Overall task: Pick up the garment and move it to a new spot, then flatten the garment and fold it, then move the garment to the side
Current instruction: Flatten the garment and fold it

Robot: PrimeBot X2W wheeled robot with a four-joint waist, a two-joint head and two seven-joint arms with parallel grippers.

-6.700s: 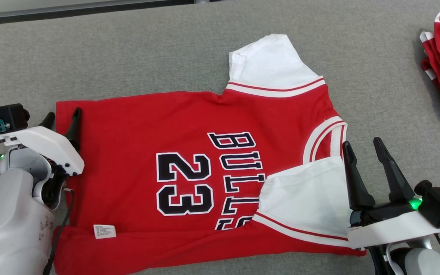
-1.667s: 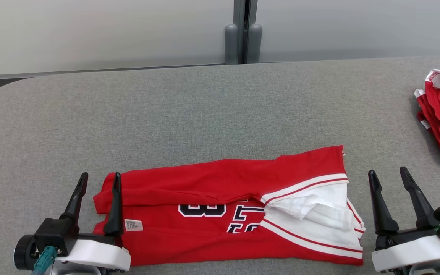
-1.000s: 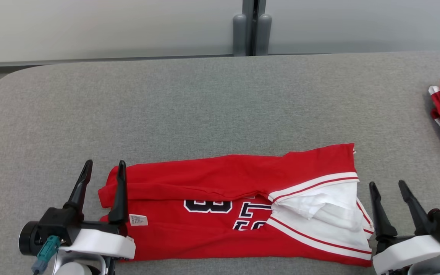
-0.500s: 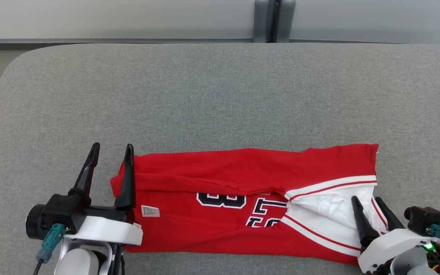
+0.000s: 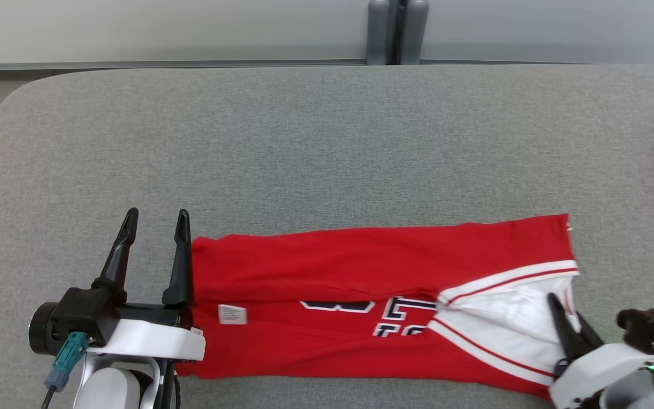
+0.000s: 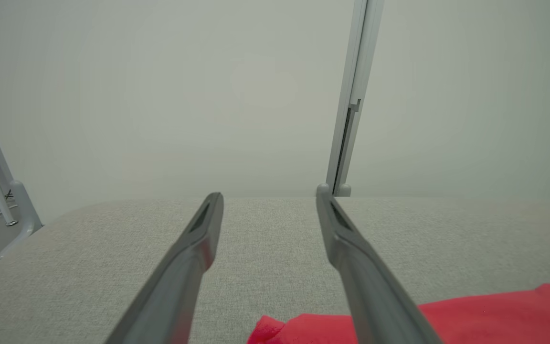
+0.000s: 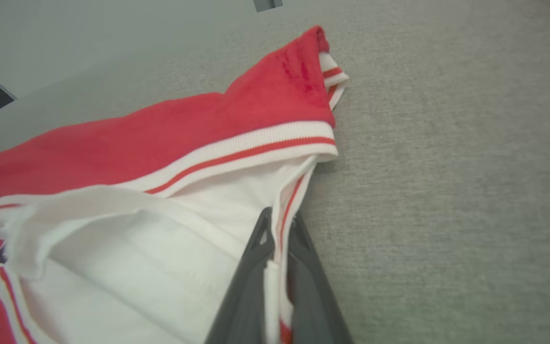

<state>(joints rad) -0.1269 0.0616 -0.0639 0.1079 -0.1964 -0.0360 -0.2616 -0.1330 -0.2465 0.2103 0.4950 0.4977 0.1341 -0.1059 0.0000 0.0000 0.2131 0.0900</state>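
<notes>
Now the right gripper (image 7: 279, 224) is closed. A second ago it was held open above the grey padded table (image 5: 327, 142), over the right end of the garment (image 5: 361, 272). It has since come down to the white sleeve (image 5: 508, 318), and its fingers have shut.

The right wrist view shows the two dark fingers pressed together with the sleeve's red-striped edge (image 7: 288, 210) pinched between them. The grip is right at the border, with little cloth taken in.

The left end of the garment also lies straighter than before. The small bulge there is gone, which points to the cloth having been drawn rightward. The camera has shifted as well, so part of that difference may be only apparent.

The left gripper (image 5: 157, 216) is fully spread and holds nothing. Its inner finger looks close to the garment's left edge, but it is raised well above the cloth.

The garment lies near the front of the table as a long band folded lengthwise, with part of the black lettering and a white label (image 5: 231, 313) showing.

Judgement: the lengthwise fold is done. This grip most likely prepares an end-to-end fold, and the move to the side remains outstanding.
</notes>
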